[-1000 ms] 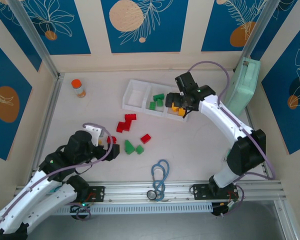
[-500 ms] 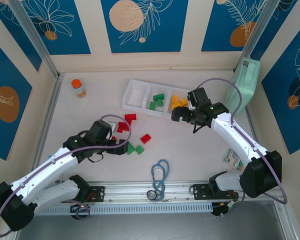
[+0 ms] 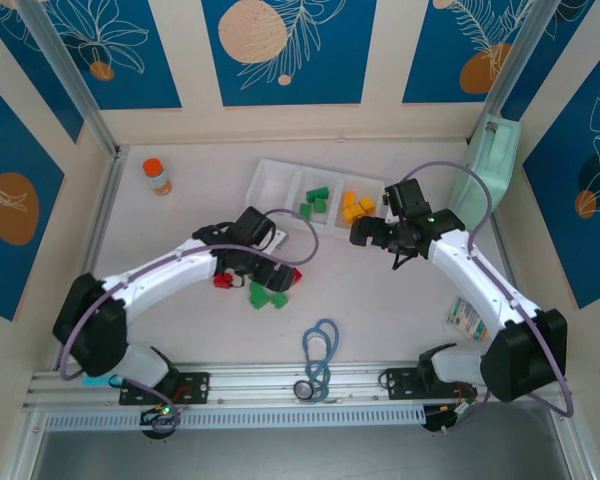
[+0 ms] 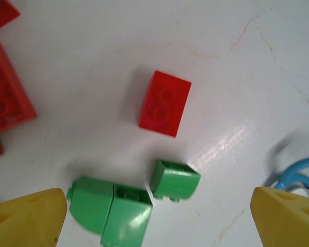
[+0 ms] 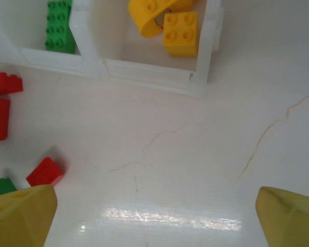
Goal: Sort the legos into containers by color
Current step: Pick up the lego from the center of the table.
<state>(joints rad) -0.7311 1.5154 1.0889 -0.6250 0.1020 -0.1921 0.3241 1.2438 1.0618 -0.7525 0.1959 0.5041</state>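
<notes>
The white tray (image 3: 263, 207) lies at the back centre. Its left compartment is bare, the middle one holds green legos (image 3: 315, 203) and the right one yellow legos (image 3: 357, 207). My left gripper (image 3: 278, 280) hovers open over loose legos on the table: a red brick (image 4: 165, 103), a small green block (image 4: 175, 179) and a larger green piece (image 4: 110, 208) lie between and ahead of its yellow fingertips (image 4: 26, 216). More red bricks (image 4: 5, 103) lie to the left. My right gripper (image 3: 365, 232) hangs open and empty just in front of the tray's yellow legos (image 5: 180, 33).
An orange-capped bottle (image 3: 157, 176) stands at the back left. A pale mint case (image 3: 485, 170) leans at the right wall. A blue looped cord (image 3: 320, 350) lies near the front rail, and a small card (image 3: 467, 315) lies by the right arm.
My left arm has swung right and forward from the near left until its gripper is over the loose legos. My right gripper has drawn back from over the tray's yellow compartment.
</notes>
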